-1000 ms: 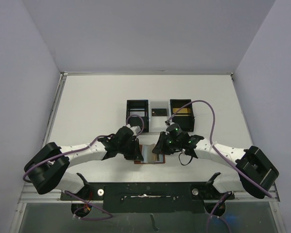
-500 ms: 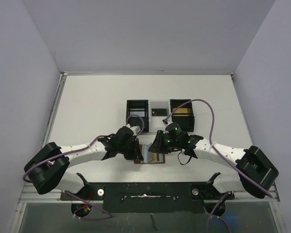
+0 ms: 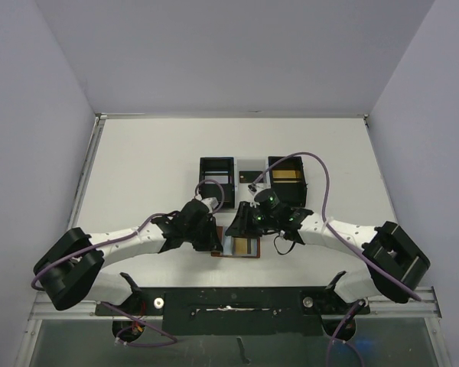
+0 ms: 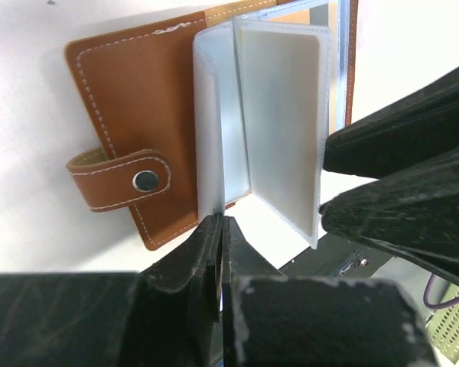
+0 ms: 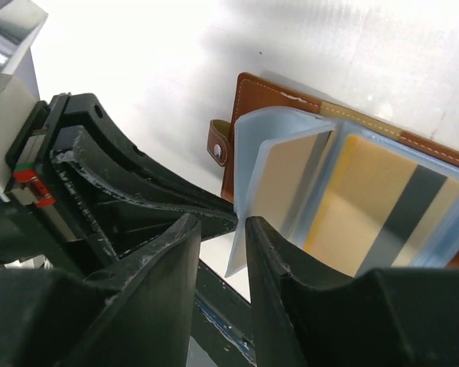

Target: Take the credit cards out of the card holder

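Now my left gripper (image 4: 220,256) pinches shut on a sleeve (image 4: 214,138) of the open holder (image 4: 130,99), which lies between both arms. My right gripper (image 5: 218,248) is slightly parted and empty. The cards (image 5: 375,206) sit sleeved. I'd hold that sleeve steady and nip one card's edge squarely.

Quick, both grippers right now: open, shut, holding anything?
Left gripper: closed, pinching a clear sleeve of the card holder.
Right gripper: open beside the sleeves, holding nothing.
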Tool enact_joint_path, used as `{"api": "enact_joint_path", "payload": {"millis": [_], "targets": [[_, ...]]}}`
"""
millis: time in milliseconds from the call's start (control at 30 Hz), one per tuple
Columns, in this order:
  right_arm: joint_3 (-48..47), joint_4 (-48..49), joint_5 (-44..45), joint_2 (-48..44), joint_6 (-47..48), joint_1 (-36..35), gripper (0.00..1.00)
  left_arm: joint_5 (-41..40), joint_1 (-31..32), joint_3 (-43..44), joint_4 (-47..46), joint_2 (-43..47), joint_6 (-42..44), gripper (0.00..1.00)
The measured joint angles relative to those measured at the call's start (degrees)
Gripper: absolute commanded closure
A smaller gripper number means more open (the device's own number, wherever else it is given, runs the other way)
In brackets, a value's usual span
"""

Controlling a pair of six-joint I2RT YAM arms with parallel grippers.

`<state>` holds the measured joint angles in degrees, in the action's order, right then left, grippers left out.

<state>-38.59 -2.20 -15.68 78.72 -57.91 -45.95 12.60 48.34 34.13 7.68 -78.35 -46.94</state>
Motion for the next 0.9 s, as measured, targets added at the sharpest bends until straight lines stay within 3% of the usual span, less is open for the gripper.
{"api": "enact_joint_path", "payload": {"millis": [200, 433, 667, 900], "targets": [[-2.4, 0.85, -1.03, 4.76, 0.42, -0.28, 0.65, -3.04, 0.0, 0.0, 2.32, 2.93, -0.72, 0.99], [-3.45, 2.05, -1.36, 7.06, 0.52, -0.66, 0.62, -8.04, 0.0, -0.37, 7.5, 8.63, -2.4, 0.81], [-3.54, -3.13, 4.96, 1.7, 0.55, -0.7, 0.59, -10.93, 0.0, -0.55, 10.69, 15.5, -3.17, 0.61], [-2.08, -4.22, 9.31, -0.52, -1.36, -0.63, 0.69, -7.52, 0.0, 0.0, 6.56, 12.61, -2.36, 0.64]]}}
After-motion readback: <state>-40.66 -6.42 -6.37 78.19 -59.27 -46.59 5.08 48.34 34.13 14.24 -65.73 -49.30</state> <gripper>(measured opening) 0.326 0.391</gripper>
